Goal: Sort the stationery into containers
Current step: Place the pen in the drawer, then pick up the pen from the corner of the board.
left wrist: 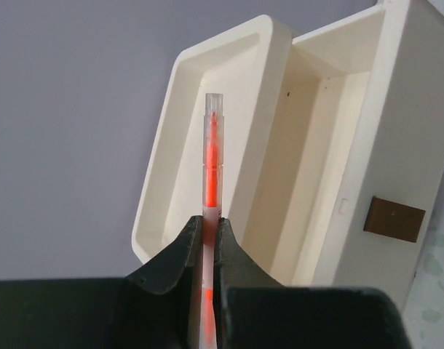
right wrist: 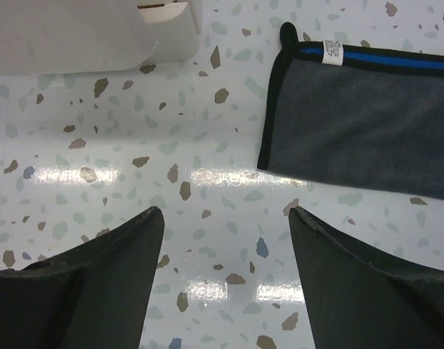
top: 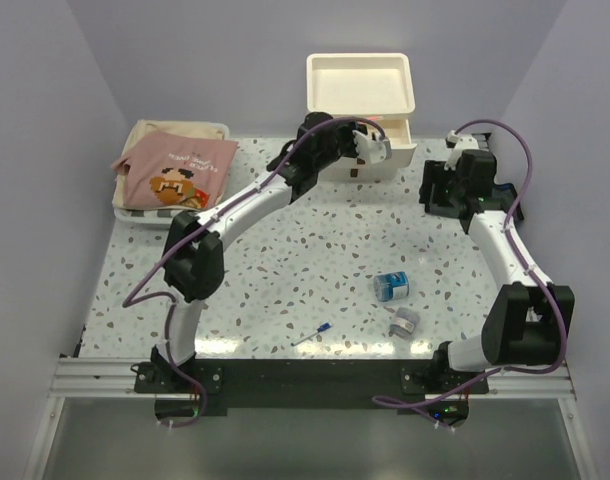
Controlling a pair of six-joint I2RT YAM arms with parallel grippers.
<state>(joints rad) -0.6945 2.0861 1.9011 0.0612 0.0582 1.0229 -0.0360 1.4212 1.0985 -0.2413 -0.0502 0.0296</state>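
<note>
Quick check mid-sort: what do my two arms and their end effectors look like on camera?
Both the left arm and right arm have white links with bulky black joints and a purple cable looped alongside. The left end effector and right end effector each have two matte black tapering fingers.

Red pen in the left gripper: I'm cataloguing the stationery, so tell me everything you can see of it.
The red pen is thin, with a clear plastic-looking barrel, a red-orange core and a clear cap at its far end. It sticks straight out from the shut left gripper, which pinches its lower part. It is held in the air before the cream drawer unit, touching only the gripper.
</note>
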